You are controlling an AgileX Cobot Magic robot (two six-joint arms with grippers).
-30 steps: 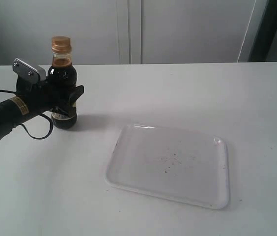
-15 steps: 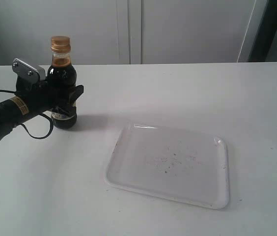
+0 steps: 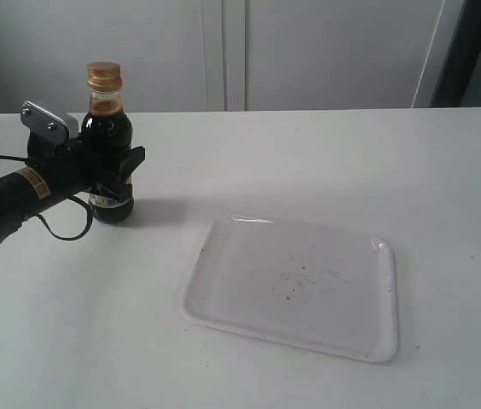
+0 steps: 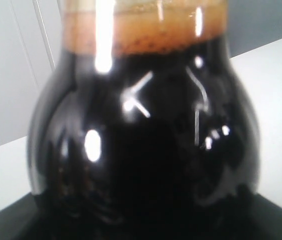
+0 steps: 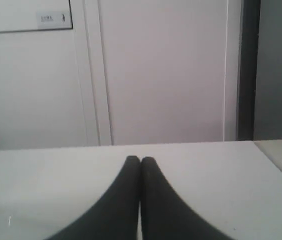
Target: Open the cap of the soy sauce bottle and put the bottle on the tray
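- The table (image 3: 309, 162) is lying bare between the soy sauce bottle (image 3: 108, 141), at its left rear, and the tray (image 3: 326, 315), near the front centre; the two are sitting well apart.
- The tray is carrying only dark specks; the bottle is holding near-black liquid up to its neck.
- The bottle is standing upright, long axis vertical, with the cap (image 3: 104, 77) uppermost and closed.
- The left gripper (image 3: 114, 177) is clamping the bottle's body from the side.
- The right gripper (image 5: 140, 167) is showing fingers pressed together, gripping nothing.
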